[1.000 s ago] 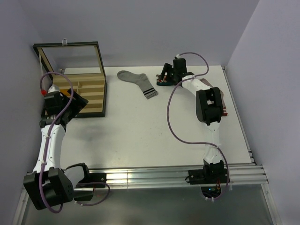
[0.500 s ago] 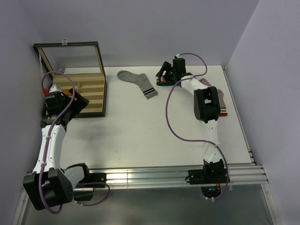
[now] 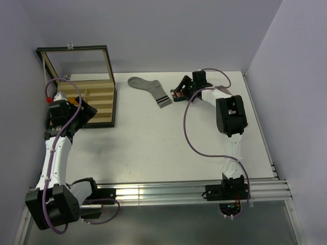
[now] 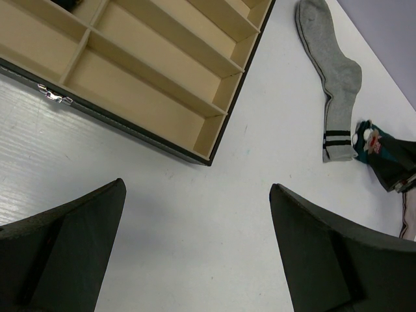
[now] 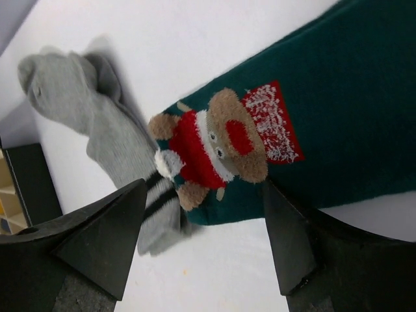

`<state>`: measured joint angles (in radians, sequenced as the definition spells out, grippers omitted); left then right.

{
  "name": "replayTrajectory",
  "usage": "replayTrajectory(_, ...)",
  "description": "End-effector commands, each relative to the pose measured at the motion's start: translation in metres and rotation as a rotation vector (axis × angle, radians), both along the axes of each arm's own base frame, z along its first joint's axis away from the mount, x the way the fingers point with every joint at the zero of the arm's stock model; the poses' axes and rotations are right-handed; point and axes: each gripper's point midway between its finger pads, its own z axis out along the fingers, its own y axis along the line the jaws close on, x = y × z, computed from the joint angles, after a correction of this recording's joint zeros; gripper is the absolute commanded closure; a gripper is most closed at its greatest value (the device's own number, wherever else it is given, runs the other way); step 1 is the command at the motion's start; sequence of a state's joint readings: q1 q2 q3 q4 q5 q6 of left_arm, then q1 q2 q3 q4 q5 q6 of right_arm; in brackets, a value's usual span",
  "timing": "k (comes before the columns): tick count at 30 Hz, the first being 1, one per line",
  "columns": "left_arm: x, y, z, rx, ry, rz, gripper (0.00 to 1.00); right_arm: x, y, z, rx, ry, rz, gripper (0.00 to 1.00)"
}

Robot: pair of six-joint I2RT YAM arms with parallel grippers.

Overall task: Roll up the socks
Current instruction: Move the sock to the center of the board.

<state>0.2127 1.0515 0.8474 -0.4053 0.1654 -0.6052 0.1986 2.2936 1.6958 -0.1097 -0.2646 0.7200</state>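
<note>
One dark teal sock, flat at the table's far side, bear-figure end touching grey sock. Right gripper: jaws open astride that end, nothing held. Left gripper: open, idle beside compartment box. Step: drag teal sock toward table's front with open right gripper. Next, probably: keep pulling it toward the table's middle.

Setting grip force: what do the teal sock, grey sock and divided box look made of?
Teal sock: soft knit, matte fuzzy nap, plush-looking bear figure. Grey sock: thinner knit, matte, limp folds. Divided box: likely wood or board, smooth pale dividers, black rim.
</note>
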Motion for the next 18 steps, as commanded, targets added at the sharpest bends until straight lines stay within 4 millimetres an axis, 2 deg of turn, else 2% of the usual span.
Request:
replayTrajectory(1,0.002,-0.004,0.015,0.009,-0.068,-0.029,0.01,-0.057,-0.017,-0.021,-0.042,0.182,-0.017,0.2)
replayTrajectory(2,0.002,-0.005,0.015,0.006,-0.07,-0.032,0.01,-0.077,-0.02,-0.034,-0.05,0.227,-0.017,0.2)
replayTrajectory(4,0.002,-0.006,0.015,0.0,-0.072,-0.035,0.02,-0.095,-0.024,-0.031,-0.053,0.237,-0.016,0.2)
replayTrajectory(5,0.001,-0.007,0.017,0.001,-0.077,-0.039,0.02,-0.1,-0.025,-0.015,-0.047,0.207,-0.016,0.2)
replayTrajectory(6,0.001,-0.007,0.017,0.0,-0.077,-0.038,0.02,-0.124,-0.028,-0.03,-0.054,0.257,-0.013,0.2)
replayTrajectory(7,0.001,-0.007,0.018,-0.001,-0.08,-0.037,0.02,-0.134,-0.03,-0.03,-0.056,0.265,-0.011,0.2)
replayTrajectory(8,0.001,-0.008,0.018,-0.003,-0.082,-0.041,0.02,-0.153,-0.034,-0.028,-0.062,0.27,-0.01,0.2)
replayTrajectory(12,0.001,-0.009,0.018,-0.008,-0.084,-0.043,0.02,-0.197,-0.035,-0.027,-0.096,0.282,0.049,0.2)
replayTrajectory(14,0.002,-0.011,0.019,-0.015,-0.088,-0.051,0.02,-0.222,-0.03,-0.035,-0.147,0.308,0.108,0.2)
replayTrajectory(15,0.002,-0.012,0.019,-0.023,-0.086,-0.053,0.02,-0.229,-0.025,-0.031,-0.159,0.294,0.136,0.2)
replayTrajectory(16,0.002,-0.012,0.017,-0.024,-0.084,-0.055,0.02,-0.241,-0.011,-0.032,-0.17,0.29,0.191,0.2)
replayTrajectory(18,0.003,-0.013,0.016,-0.034,-0.076,-0.061,0.02,-0.258,0.001,-0.035,-0.194,0.289,0.249,0.19)
